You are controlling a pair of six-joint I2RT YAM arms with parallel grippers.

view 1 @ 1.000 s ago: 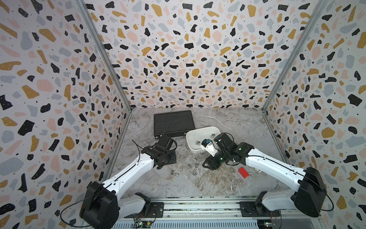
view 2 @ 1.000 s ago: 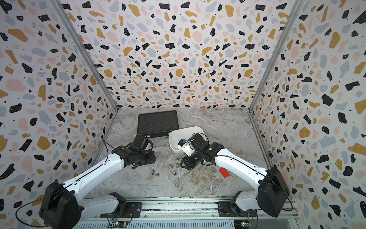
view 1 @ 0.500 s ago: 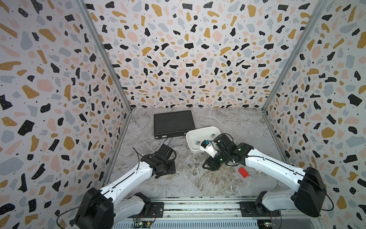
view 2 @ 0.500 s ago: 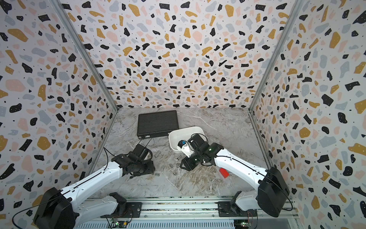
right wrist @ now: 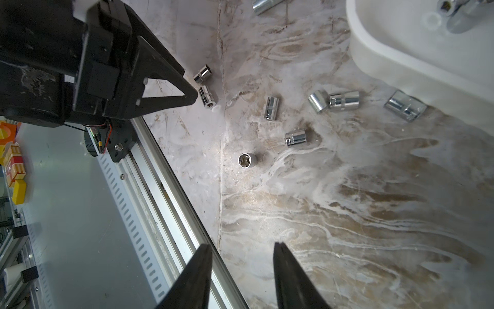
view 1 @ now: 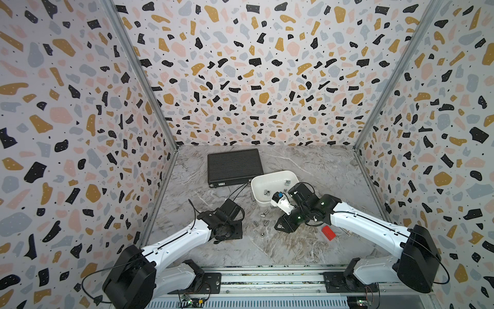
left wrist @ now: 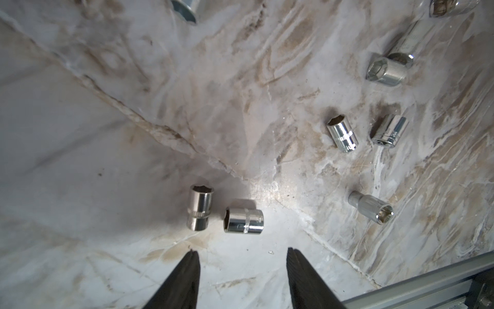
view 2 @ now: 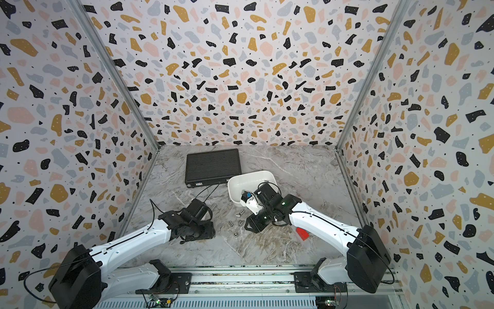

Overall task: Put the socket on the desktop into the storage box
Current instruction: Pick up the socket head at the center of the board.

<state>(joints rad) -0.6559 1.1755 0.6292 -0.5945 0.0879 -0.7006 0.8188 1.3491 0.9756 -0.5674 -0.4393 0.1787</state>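
Several chrome sockets lie scattered on the marble desktop between the two arms. My left gripper hovers low over the desktop, open and empty. Two sockets lie just past its fingertips, one lengthwise and one crosswise. In a top view the left gripper sits left of the scatter. My right gripper is open and empty, pointing at the front edge, right of the sockets. The white storage box stands behind it, with a few sockets inside.
A black ribbed case lies at the back, left of the storage box. A small red block rests beside the right forearm. An aluminium rail runs along the front edge. Terrazzo walls close in three sides.
The left arm has drawn back toward the front edge and come down near the sockets, its jaws a little wider. The right arm has barely moved.
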